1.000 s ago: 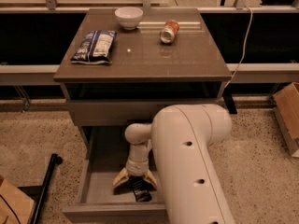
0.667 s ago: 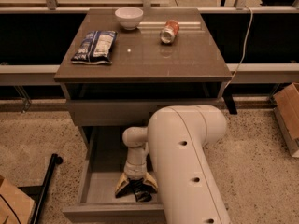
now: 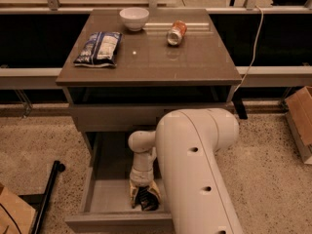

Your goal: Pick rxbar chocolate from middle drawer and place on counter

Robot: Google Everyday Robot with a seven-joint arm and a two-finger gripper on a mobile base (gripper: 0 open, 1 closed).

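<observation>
Item, the middle drawer (image 3: 105, 199): we find it pulled out toward us below the counter (image 3: 146, 62), its pale floor showing on the left. Item, the gripper (image 3: 145, 204): it is down inside the drawer, near the front wall and slightly left of centre, hanging from the white wrist of the arm (image 3: 195, 169), which fills the near right of the scene. Its tan fingers (image 3: 133, 195) stand narrower than a second ago, when they were splayed wide; we now see them still closing in on the two sides of the rxbar chocolate (image 3: 146, 198), which lies dark between them on the drawer floor. The wrist has shifted slightly toward the near edge since then, and the bar sits in much the same spot. Item, the counter top: we list a blue-and-white snack bag (image 3: 99, 48) at the left, a white bowl (image 3: 134, 18) at the far edge and an orange can (image 3: 176, 33) on its side at the far right, all unmoved. Item, the floor: a cardboard box (image 3: 300, 116) at the right.
</observation>
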